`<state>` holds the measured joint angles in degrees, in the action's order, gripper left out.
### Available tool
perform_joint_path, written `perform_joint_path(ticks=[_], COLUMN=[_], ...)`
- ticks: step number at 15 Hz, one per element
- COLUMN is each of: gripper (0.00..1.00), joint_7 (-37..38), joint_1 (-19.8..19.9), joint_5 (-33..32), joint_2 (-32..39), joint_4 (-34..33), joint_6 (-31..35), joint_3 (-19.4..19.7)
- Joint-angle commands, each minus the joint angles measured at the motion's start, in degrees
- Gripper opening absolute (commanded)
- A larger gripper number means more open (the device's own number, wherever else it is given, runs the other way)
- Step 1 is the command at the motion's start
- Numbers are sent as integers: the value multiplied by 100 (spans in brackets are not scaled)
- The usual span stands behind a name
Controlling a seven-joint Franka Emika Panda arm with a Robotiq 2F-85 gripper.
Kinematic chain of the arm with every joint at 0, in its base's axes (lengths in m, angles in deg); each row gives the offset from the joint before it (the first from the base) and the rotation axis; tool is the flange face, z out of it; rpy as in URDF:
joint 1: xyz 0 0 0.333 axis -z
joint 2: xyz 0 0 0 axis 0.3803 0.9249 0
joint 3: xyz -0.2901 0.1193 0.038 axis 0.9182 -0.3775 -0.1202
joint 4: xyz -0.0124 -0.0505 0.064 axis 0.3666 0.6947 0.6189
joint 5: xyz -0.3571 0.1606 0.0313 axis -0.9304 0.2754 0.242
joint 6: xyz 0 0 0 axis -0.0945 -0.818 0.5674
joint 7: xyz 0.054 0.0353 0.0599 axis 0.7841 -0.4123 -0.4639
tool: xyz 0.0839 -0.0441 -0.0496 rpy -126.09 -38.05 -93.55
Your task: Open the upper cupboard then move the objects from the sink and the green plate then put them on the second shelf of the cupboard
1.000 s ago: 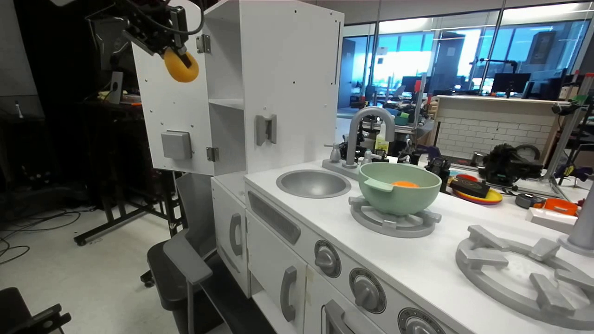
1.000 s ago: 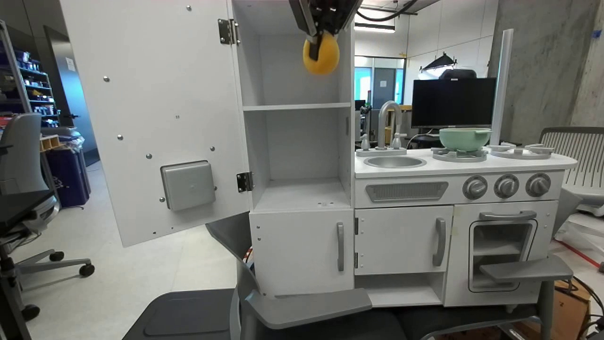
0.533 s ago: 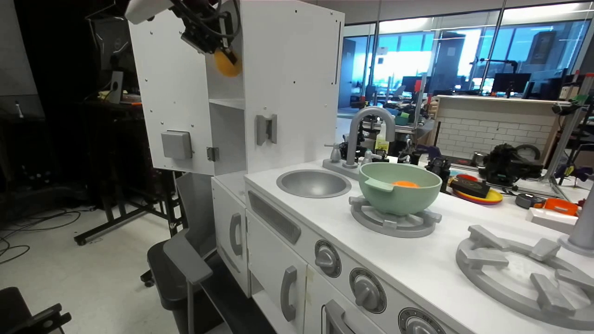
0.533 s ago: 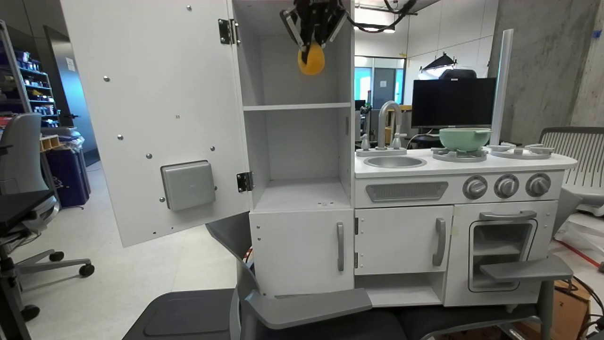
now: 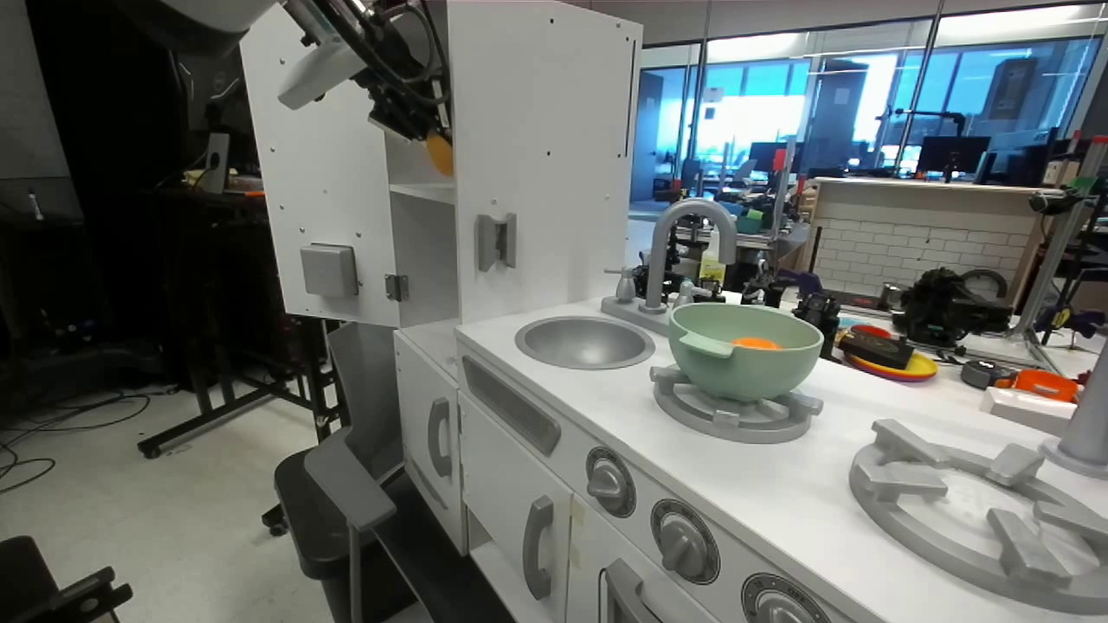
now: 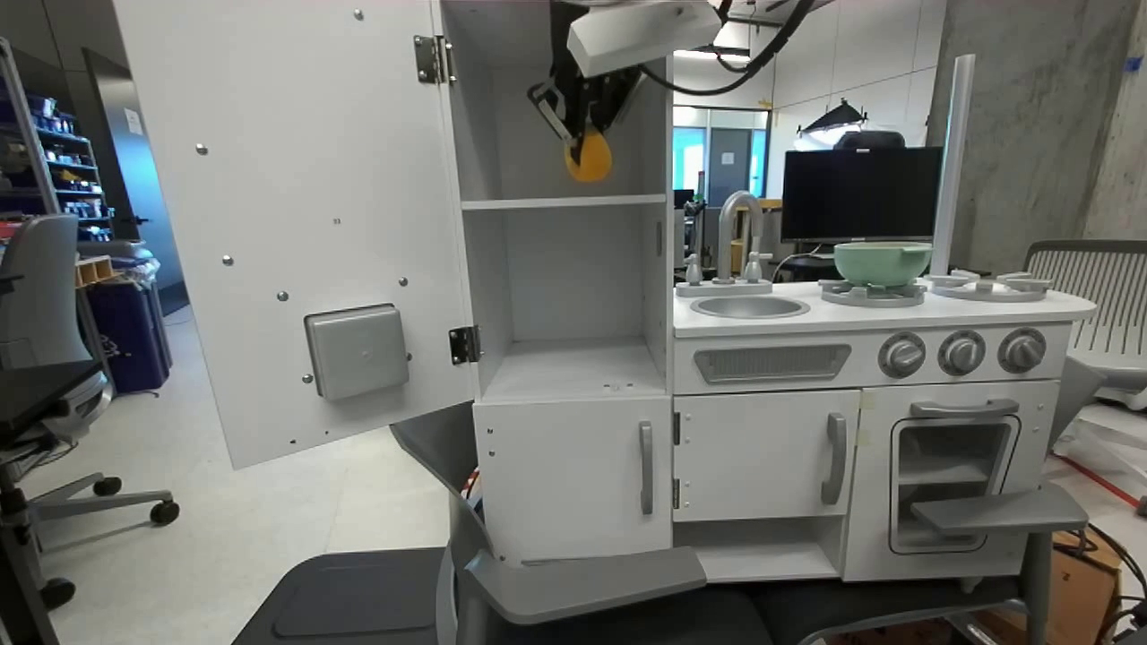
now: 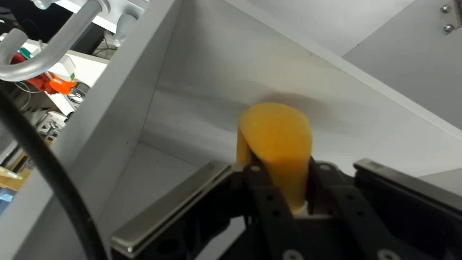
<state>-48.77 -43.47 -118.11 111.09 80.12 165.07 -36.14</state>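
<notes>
My gripper (image 7: 283,166) is shut on a smooth yellow rounded object (image 7: 278,133), which hangs from the fingertips. The object also shows in both exterior views (image 5: 440,157) (image 6: 590,159), inside the upper compartment of the white cupboard, just over the middle shelf (image 6: 564,204). Its right part is hidden by the side wall in an exterior view. The cupboard door (image 6: 323,206) stands wide open. A green bowl (image 5: 744,372) sits on a burner and holds an orange object (image 5: 756,343), mostly hidden by the rim. The grey sink (image 5: 585,343) is beside it.
The cupboard side wall (image 5: 545,156) stands between the compartment and the counter. A grey faucet (image 5: 692,212) rises behind the sink. A second burner (image 5: 978,519) is on the counter. Grey chairs (image 6: 582,582) stand in front of the unit.
My gripper has moved from in front of the open door into the upper compartment and then lowered toward the shelf, holding the yellow object throughout. The bowl and door have not moved.
</notes>
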Motion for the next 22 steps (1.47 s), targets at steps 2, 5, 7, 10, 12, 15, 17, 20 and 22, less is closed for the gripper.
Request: perform_joint_path(ticks=[2, 5, 7, 10, 12, 15, 17, 20, 22], gripper=[56, 77, 92, 100, 100, 100, 100, 100, 100], joint_7=[420, 590, 820, 1238, 1324, 1631, 1994, 2401, 2340], joint_1=[-194, -182, -188, -215, -204, -209, -290, -351, -368], joint_5=[-408, -554, -711, -1031, -1174, -1479, -1737, -2162, -2245], joint_2=[314, 369, 376, 365, 313, 166, 21, -249, -534], joint_4=[-384, -417, -382, -416, -400, -236, -16, 294, 620], joint_6=[9, 47, 150, 135, 8, 74, 311, 494, 420], joint_3=[223, 240, 295, 337, 248, 211, 358, 353, 230])
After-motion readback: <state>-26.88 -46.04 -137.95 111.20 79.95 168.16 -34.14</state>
